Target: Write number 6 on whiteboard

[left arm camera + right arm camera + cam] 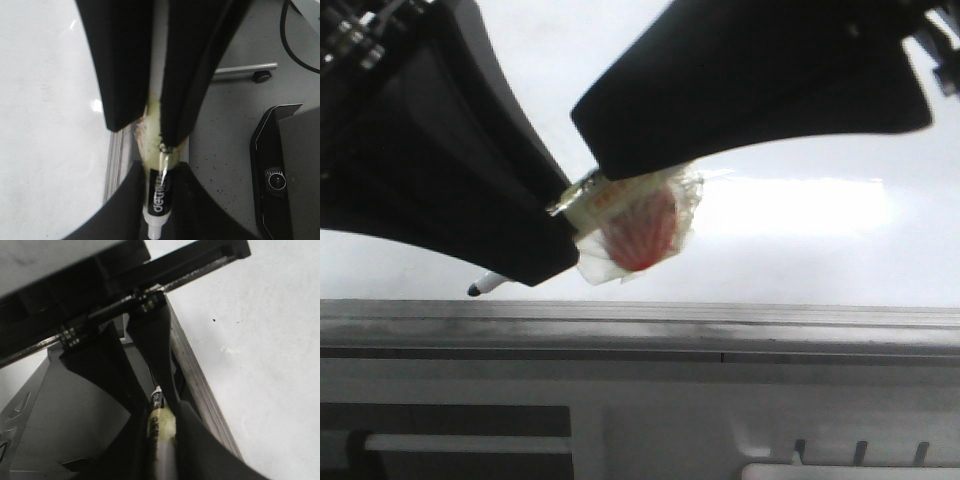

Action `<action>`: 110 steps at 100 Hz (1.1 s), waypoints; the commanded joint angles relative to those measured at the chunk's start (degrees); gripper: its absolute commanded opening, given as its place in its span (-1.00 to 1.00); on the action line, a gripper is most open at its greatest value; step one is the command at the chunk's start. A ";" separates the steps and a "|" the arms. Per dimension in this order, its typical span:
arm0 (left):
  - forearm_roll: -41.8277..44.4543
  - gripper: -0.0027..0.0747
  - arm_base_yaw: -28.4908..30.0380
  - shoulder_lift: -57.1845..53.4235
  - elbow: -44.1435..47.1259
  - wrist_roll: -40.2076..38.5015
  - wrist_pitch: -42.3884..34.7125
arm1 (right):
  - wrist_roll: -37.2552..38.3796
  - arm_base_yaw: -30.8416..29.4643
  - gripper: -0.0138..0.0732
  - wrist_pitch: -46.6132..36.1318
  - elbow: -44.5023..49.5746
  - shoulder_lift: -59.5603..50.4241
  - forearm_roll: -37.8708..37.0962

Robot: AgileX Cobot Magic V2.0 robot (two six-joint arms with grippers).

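Both grippers hold one marker over the near edge of the whiteboard (800, 260). My left gripper (160, 186) is shut on the black labelled barrel of the marker (161, 192), and its dark tip (477, 289) sticks out below the left gripper (548, 252). My right gripper (163, 426) is shut on the marker's yellow-taped part (162, 424), where a red piece (642, 232) sits wrapped in clear tape under the right gripper (612, 168). The tip hangs above the board without touching it. No number 6 shows on the whiteboard (265, 370).
The board's grey metal frame edge (640, 325) runs across the front. A tiny black dot (214, 319) marks the board. Beyond the board, on the speckled floor, are a black device (285, 170), a cable (295, 45) and a metal bar (245, 68).
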 commanded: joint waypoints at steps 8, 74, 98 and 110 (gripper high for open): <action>0.19 -0.91 -0.08 -1.23 -2.15 -0.38 -6.12 | -0.46 0.30 -0.84 -0.97 -1.91 -0.58 2.12; -1.76 -0.24 13.88 -32.64 9.25 -23.55 -12.48 | -0.46 -9.28 -0.79 -9.12 6.07 -17.06 1.62; -11.31 -0.97 19.85 -44.81 21.25 -25.08 -23.34 | -0.46 -16.33 -0.80 -15.56 5.49 -17.43 -1.06; -13.50 -0.98 19.85 -45.20 22.26 -25.08 -24.49 | -0.46 -18.03 -0.80 -14.54 3.89 -14.15 -1.06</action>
